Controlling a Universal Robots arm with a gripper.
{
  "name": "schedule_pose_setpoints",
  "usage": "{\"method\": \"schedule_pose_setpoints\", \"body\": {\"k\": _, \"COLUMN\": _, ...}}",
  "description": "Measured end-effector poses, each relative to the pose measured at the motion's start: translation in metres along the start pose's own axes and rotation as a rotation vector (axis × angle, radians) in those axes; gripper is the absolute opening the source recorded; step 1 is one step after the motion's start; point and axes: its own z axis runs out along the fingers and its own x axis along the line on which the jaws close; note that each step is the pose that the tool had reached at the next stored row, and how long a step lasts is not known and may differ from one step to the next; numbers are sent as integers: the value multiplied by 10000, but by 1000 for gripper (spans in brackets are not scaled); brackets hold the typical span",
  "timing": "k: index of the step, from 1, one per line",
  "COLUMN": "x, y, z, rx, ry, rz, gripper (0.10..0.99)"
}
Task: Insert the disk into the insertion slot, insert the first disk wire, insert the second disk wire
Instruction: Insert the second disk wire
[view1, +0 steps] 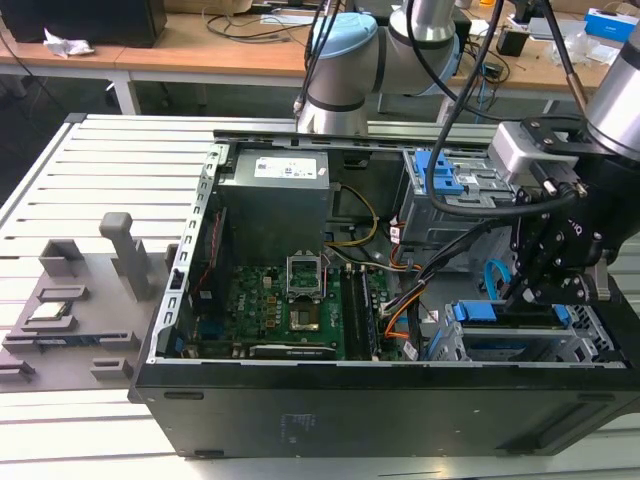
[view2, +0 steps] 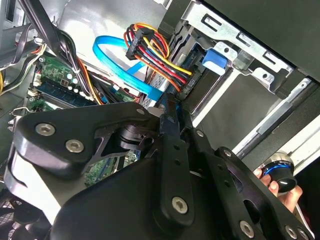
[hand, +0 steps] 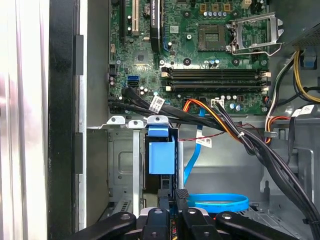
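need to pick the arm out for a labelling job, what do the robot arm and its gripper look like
The robot arm has silver-grey tube sections and pale blue round joint caps, with black cables running along it. At its wrist sits a light grey box. The gripper is matt black, built from flat linkage bars pinned with silver screws; in both wrist views its narrow black jaws taper forward.
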Motion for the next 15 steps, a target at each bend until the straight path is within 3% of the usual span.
{"method": "schedule_pose_setpoints", "body": {"k": 6, "x": -1, "y": -1, "z": 5, "rx": 1, "ry": -8, "rz": -1, "gripper": 161}}
{"method": "schedule_pose_setpoints", "body": {"k": 8, "x": -1, "y": -1, "z": 8, "rx": -1, "ry": -12, "rz": -1, "gripper": 235}}
{"method": "schedule_pose_setpoints", "body": {"k": 11, "x": 0, "y": 0, "z": -10, "rx": 0, "ry": -6, "rz": 0, "gripper": 235}}
{"method": "schedule_pose_setpoints", "body": {"k": 15, "x": -13, "y": 7, "z": -162, "rx": 1, "ry": 11, "rz": 0, "gripper": 235}}
